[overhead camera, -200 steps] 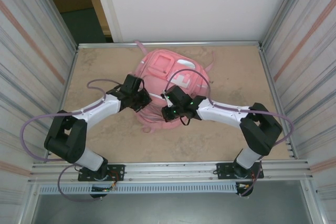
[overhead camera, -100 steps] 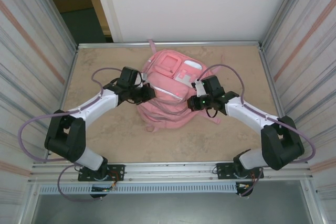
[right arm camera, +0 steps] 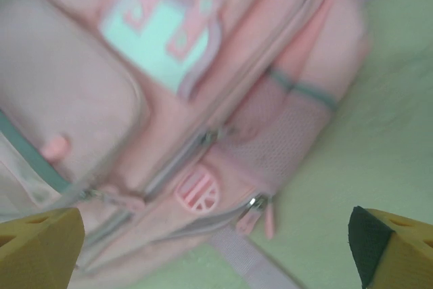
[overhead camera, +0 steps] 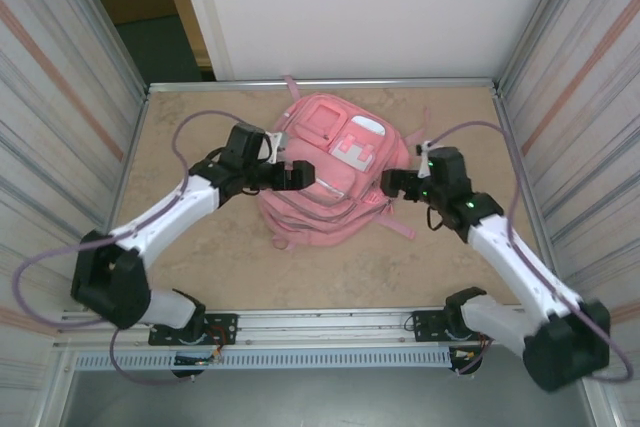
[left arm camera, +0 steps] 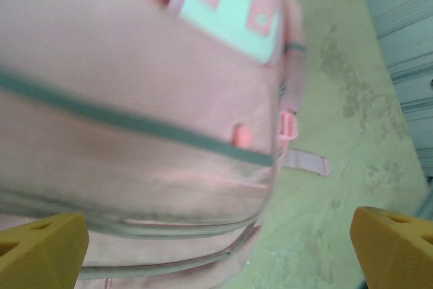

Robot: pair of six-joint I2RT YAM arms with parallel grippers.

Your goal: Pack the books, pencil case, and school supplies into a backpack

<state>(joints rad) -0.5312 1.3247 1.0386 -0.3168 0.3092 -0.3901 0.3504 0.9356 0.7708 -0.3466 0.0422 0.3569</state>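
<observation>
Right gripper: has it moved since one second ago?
Yes. The right gripper went right, from over the middle of the backpack toward the right rail of the table.

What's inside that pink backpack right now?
Its contents cannot be seen: the backpack lies front-up on the table, and its pink fabric covers whatever is within. On the outside, a light-blue patch and a zip pull show.

Top view looks down from behind; both wrist views closely share the backpack.
</observation>
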